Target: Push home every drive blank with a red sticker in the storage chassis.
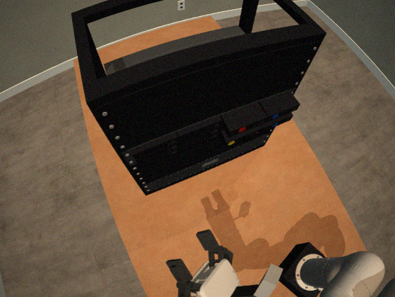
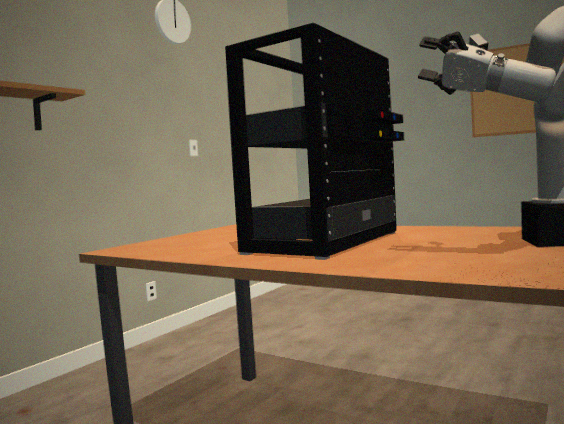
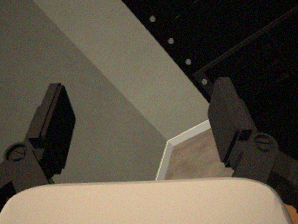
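The black rack (image 1: 196, 105) stands on the orange table, its front facing my arm. Four drive blanks stand out of the chassis front on the right side. The upper left one carries a red sticker (image 1: 241, 129), the one below it a yellow sticker (image 1: 231, 143). The two to the right carry blue stickers (image 1: 275, 115) (image 1: 275, 124). In the exterior view the red sticker (image 2: 382, 114) sits above the yellow one (image 2: 381, 133). My gripper (image 2: 429, 59) is open and empty, in the air in front of the rack, above the blanks and well apart from them. In the wrist view my fingers frame the wall and the rack's edge (image 3: 233, 23).
My arm's black base (image 1: 301, 270) stands on the table in front of the rack, to its right. A grey panel (image 2: 360, 216) closes the rack's bottom front. The table edge (image 2: 320, 277) runs close to the rack's left side.
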Motion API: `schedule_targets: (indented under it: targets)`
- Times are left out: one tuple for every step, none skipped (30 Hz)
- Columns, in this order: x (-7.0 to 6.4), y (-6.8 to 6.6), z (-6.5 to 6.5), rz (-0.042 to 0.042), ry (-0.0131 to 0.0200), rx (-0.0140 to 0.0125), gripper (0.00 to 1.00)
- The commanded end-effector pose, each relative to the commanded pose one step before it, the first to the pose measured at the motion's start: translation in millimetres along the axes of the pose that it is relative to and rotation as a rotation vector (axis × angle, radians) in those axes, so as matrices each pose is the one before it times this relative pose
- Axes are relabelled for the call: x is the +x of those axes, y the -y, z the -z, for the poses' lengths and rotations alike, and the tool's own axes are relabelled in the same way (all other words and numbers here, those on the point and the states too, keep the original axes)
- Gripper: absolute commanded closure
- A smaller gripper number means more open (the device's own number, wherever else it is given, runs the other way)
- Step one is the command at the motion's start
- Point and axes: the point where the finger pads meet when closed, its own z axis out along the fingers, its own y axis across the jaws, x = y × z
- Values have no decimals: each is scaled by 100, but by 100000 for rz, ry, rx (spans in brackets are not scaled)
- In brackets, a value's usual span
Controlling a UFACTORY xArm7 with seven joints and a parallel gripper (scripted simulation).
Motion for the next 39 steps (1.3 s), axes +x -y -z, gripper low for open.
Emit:
schedule_targets:
  targets:
    - [1462, -3196, -3788, -11950, 62, -486, 0]
    - [426, -859, -602, -2371, -150, -698, 0]
    - [432, -868, -562, -2353, -104, -742, 0]
    - [0, 0, 0, 0, 0, 0, 0]
    - [0, 0, 0, 0, 0, 0, 0]
    - [438, -875, -522, -2336, -62, -785, 0]
    - [444, -879, -481, -2318, -23, -829, 0]
    - [449, -880, -441, -2300, 11, -872, 0]
    - [454, -878, -402, -2282, 40, -914, 0]
    - [458, -874, -363, -2263, 66, -955, 0]
    - [461, -867, -325, -2244, 87, -993, 0]
    - [462, -858, -289, -2223, 103, -1028, 0]
    - [463, -847, -253, -2201, 116, -1060, 0]
    - [463, -833, -220, -2178, 125, -1088, 0]
    - [461, -818, -188, -2152, 130, -1112, 0]
    - [458, -800, -157, -2124, 133, -1132, 0]
    - [454, -781, -129, -2094, 132, -1147, 0]
    - [448, -761, -103, -2062, 129, -1158, 0]
    - [442, -739, -78, -2026, 124, -1164, 0]
    - [434, -716, -56, -1988, 117, -1164, 0]
    - [0, 0, 0, 0, 0, 0, 0]
    - [0, 0, 0, 0, 0, 0, 0]
    - [424, -692, -36, -1946, 108, -1160, 0]
    - [414, -667, -17, -1902, 99, -1151, 0]
    - [403, -641, -1, -1854, 89, -1137, 0]
    - [391, -615, 13, -1802, 78, -1118, 0]
    - [377, -588, 26, -1748, 67, -1096, 0]
    - [364, -561, 36, -1690, 56, -1068, 0]
    - [349, -533, 45, -1629, 46, -1038, 0]
    - [334, -506, 52, -1566, 36, -1003, 0]
    - [318, -478, 58, -1499, 27, -965, 0]
    - [302, -450, 62, -1430, 19, -925, 0]
    - [285, -423, 65, -1358, 11, -882, 0]
    - [268, -395, 66, -1285, 4, -836, 0]
    - [251, -368, 67, -1210, -1, -789, 0]
    - [234, -341, 66, -1133, -6, -740, 0]
    - [217, -315, 65, -1056, -10, -690, 0]
    - [0, 0, 0, 0, 0, 0, 0]
    - [0, 0, 0, 0, 0, 0, 0]
